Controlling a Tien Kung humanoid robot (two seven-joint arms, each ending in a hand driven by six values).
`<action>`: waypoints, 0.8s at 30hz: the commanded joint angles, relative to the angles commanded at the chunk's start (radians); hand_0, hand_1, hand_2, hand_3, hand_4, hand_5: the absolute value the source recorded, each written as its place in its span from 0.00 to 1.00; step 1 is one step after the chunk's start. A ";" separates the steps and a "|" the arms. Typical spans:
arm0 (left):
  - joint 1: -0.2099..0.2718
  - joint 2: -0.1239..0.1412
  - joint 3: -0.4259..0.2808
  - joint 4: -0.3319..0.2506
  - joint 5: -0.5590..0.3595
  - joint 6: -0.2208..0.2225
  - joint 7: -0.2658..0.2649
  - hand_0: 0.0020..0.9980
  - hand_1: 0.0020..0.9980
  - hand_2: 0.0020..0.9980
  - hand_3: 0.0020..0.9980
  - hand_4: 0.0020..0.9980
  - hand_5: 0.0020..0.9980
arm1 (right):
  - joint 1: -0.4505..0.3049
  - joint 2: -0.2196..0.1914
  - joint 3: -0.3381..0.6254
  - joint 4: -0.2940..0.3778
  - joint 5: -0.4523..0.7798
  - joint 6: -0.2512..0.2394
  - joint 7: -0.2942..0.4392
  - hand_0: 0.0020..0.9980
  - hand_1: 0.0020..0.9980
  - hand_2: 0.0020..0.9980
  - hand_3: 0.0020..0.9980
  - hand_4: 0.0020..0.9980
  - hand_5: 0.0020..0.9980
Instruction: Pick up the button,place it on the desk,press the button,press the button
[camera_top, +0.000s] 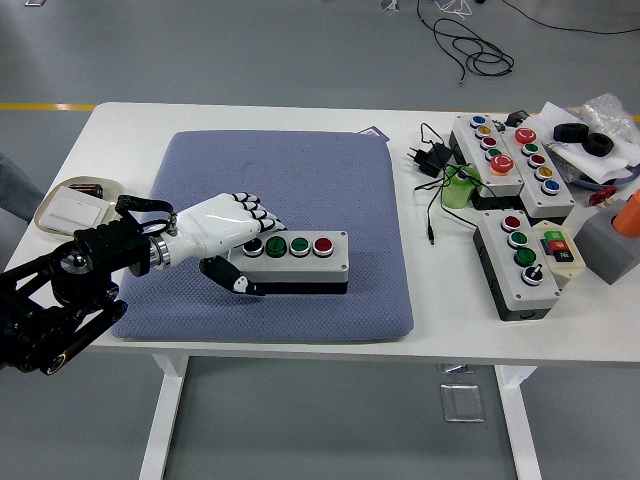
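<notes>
White table edge (300, 352) ran along the near side, and the blue-grey pad (290, 180) lay on it left of centre. My left hand (222, 236) came in from the near left on its black arm and rested at the left end of the grey button box (300, 258), which sat on the near half of the pad. My fingers (258, 215) were curled over the box's left end, fingertips at its leftmost button, with the thumb (232, 276) against the near side, so the hand was closed on the box. Green, green and red buttons showed uncovered to the right. Right of the pad lay a second button box (520, 262), and farther off a larger control panel (505, 160). At the far left sat a small tray (75, 205).
</notes>
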 joint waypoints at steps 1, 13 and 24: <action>0.000 0.000 0.000 0.002 0.000 -0.003 0.001 0.90 0.88 0.93 0.88 1.00 0.71 | 0.000 0.000 -0.001 0.000 0.000 0.000 0.000 0.64 0.48 0.62 0.56 0.30 0.22; 0.010 0.005 -0.025 -0.014 -0.039 -0.001 0.006 0.94 0.95 1.00 1.00 1.00 0.76 | 0.002 0.000 -0.004 0.000 0.005 0.000 0.001 0.64 0.48 0.62 0.56 0.30 0.22; 0.027 0.018 -0.078 -0.072 -0.104 0.008 0.012 0.97 0.96 1.00 1.00 1.00 0.78 | 0.003 0.000 -0.004 0.000 0.005 -0.001 0.002 0.64 0.48 0.62 0.56 0.30 0.22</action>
